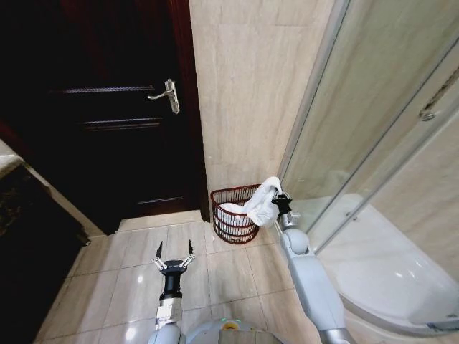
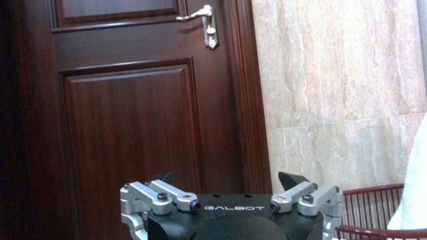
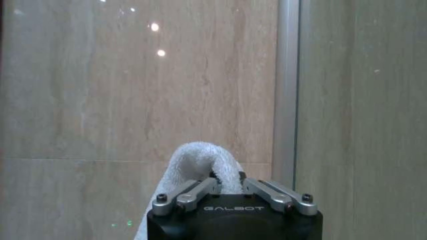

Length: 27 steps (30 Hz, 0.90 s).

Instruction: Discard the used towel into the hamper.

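Towel [image 1: 262,201] hides hamper [image 1: 231,215] rim's right part.

On my screen the towel [image 1: 262,202] was plain white, its nap pale and looped; the hamper [image 1: 228,215] was a dark red-brown mesh of thin wires; the door [image 1: 107,107] showed a deep reddish brown with visible grain and a silver handle [image 1: 166,94]; the wall [image 1: 247,93] was beige tile veined in faint lighter streaks; the floor [image 1: 215,276] was glossy cream tile with pale grout lines; the left gripper [image 1: 174,259] had a black body with silver fingers; the right gripper [image 3: 229,189] carried the same black and silver, with white lettering; the shower tray [image 1: 391,265] was white.
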Available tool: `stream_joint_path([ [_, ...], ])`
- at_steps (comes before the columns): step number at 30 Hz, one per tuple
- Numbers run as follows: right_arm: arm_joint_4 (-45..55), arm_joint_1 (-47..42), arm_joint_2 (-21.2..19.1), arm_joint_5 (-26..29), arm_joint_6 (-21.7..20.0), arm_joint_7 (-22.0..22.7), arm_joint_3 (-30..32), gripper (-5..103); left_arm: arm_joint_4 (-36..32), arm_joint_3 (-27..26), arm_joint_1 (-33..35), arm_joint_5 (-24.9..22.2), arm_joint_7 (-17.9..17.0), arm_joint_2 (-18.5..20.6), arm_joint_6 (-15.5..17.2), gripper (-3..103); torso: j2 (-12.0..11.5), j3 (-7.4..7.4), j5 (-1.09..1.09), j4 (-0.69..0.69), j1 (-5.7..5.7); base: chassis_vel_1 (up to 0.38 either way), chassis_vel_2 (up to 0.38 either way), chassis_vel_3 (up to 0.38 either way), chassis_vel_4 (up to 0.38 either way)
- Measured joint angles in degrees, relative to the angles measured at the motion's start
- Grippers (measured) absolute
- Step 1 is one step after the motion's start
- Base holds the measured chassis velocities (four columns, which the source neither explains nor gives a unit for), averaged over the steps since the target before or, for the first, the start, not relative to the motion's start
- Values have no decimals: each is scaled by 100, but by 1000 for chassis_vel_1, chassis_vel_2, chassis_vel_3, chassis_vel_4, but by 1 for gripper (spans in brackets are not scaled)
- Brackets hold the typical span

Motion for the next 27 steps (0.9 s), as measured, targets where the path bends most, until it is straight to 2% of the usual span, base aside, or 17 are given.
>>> stream_joint_path([
  [8, 285, -211, 22, 65, -107, 29, -32, 4, 35, 0, -7, -45, -8, 0, -17, 100, 7, 4, -2, -1, 4, -79, 80, 68, -78],
  [15, 239, 48, 8, 101, -179, -49, -99, 4, 65, 0, -9, -51, -17, 1, -34, 100, 12, 5, -2, -4, 1, 0, 0, 0, 0],
  [23, 200, 1221, 26, 324, -441, -34, -619, 4, 124, 0, -25, -39, -24, 1, -33, 100, 14, 8, -1, 0, 5, 0, 0, 0, 0],
  [27, 194, 1527, 39, 419, -538, 16, -754, 4, 145, -1, -37, -37, -27, 1, -26, 100, 15, 8, -1, 0, 5, 0, 0, 0, 0],
])
